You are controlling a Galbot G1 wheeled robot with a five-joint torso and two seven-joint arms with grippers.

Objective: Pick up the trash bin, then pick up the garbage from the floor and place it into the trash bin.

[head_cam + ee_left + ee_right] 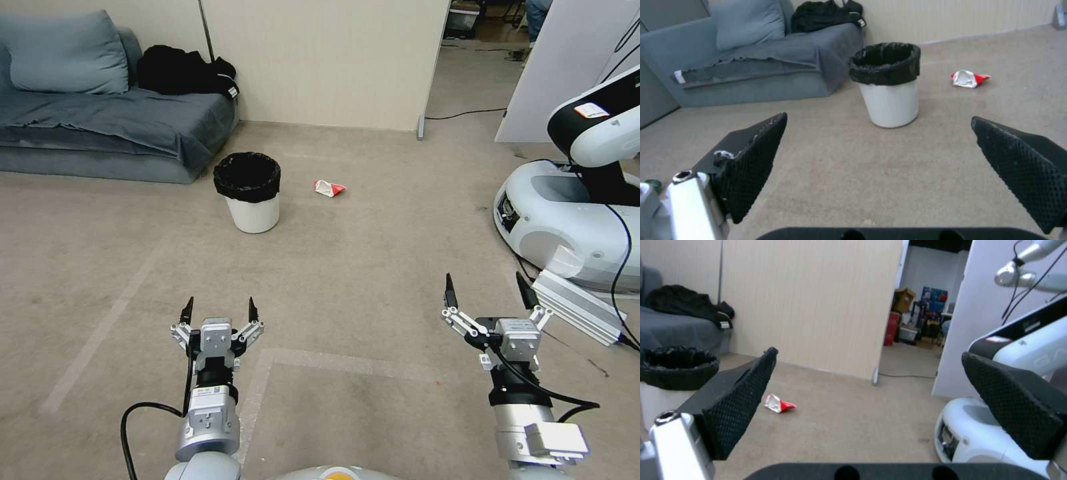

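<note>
The white trash bin [251,193] with its black liner stands upper left of centre on the carpet [373,267], beside the grey sofa [113,127] — a red-and-white wrapper [329,189] lies just right. Left gripper [219,310] and right gripper [489,288] hover low in frame, jaws spread, holding nothing.

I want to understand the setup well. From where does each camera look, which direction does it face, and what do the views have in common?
Head view: from the robot's head, forward and down at the floor; left gripper and right gripper show, both open.
Left wrist view: on the left arm, facing the trash bin; its own fingers show.
Right wrist view: on the right arm, facing the wall; its own fingers show.
Shared: the trash bin and the red-and-white wrapper.
</note>
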